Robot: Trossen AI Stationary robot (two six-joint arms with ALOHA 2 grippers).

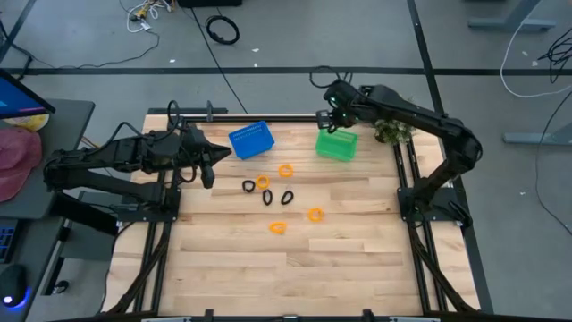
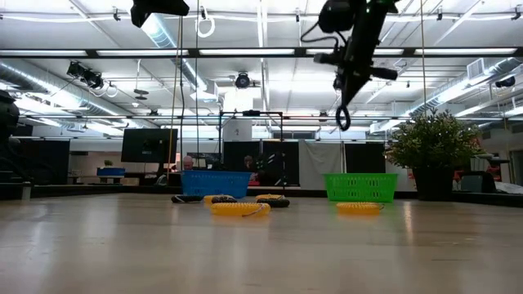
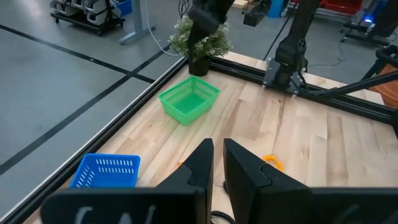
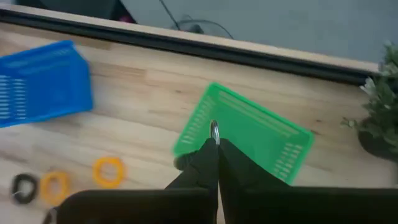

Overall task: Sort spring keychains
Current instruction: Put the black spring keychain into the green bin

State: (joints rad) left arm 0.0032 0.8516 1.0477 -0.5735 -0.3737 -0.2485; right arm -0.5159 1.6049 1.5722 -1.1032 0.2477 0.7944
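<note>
Right end effector [image 4: 215,144], pressed together over the green basket [image 4: 261,134] near the bench's far edge, pinches a half-hidden black ring [image 2: 342,117]; whether the left end effector [image 3: 217,163] holds anything is unclear.

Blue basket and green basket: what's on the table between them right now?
In the high view, the stretch between the blue basket and the green basket is bare wood. The nearest spring keychain, an orange one, lies just in front of that gap, not in it.
</note>
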